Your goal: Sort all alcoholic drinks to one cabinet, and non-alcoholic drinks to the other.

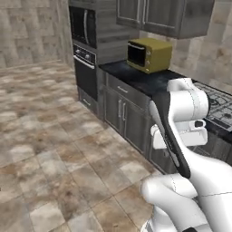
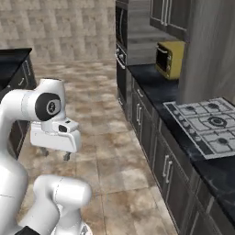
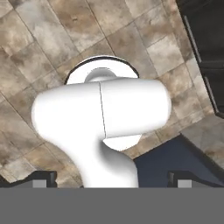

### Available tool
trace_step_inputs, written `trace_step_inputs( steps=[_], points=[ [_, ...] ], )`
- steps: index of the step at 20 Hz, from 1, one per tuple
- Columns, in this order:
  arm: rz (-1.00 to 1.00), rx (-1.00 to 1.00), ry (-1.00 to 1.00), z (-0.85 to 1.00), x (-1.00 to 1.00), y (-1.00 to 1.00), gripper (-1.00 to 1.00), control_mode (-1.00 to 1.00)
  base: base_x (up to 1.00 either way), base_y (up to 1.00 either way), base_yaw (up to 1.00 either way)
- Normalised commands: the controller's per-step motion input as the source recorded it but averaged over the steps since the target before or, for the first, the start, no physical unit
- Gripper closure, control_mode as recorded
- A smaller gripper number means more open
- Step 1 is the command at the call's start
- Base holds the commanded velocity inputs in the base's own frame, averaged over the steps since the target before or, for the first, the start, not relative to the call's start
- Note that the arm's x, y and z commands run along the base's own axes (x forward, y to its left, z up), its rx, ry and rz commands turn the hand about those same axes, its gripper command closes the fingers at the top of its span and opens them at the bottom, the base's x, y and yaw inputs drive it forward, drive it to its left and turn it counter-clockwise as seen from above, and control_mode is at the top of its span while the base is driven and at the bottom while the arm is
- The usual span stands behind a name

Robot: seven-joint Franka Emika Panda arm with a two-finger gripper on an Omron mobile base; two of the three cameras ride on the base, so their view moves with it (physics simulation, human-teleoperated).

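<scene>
Tool (image 2: 55, 154): two short fingers hang under the white hand, pointed down at the tiled floor (image 2: 105, 156); its fingertips (image 3: 41, 178) stand at the two lower corners of the hand view, jaws fully apart, nothing between them. Arm folded close over its own base.

Floor: brown stone tiles directly beneath the tool, bare where visible.

Counter (image 1: 136, 79): dark top ahead of the tool and off to one side, over grey base doors with short handles. It carries a gas hob (image 2: 206, 124) nearest the tool and a yellow microwave (image 1: 148, 54) beyond that.

Oven stack (image 1: 84, 45): built-in black ovens past the microwave, farther from the tool.

Wall cabinets (image 1: 149, 16): grey wood-grain doors with long pale bar handles, above and beyond the microwave, well above the tool; doors shut. These are judged the sorting destinations.

Drinks: no bottle, can or carton can be made out on the visible stretch of counter; their place cannot be told from here.

Step in hand, as judged: locating and approaching the drinks, nothing yet sorted. To do it well: keep the arm tucked while the base turns, so the elbow clears the counter edge; keep the jaws wide for the first grasp; stop square to the counter and near enough to reach both the drinks and a cabinet handle.
</scene>
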Motion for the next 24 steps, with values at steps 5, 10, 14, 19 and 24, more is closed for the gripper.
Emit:
trace_step_inputs(
  steps=[5,10,14,19,24],
  points=[
    [0.00,0.00,0.00,0.00,0.00,0.00,-1.00,1.00,0.00,0.29,0.99],
    [0.00,0.00,0.00,0.00,0.00,0.00,-1.00,1.00,0.13,0.29,0.93],
    [0.00,0.00,0.00,0.00,0.00,0.00,-1.00,1.00,0.65,0.21,0.80],
    [0.00,0.00,0.00,0.00,0.00,0.00,-1.00,1.00,0.96,0.14,0.67],
    [0.00,0.00,0.00,0.00,0.00,0.00,-1.00,1.00,1.00,0.07,0.53]
  ],
)
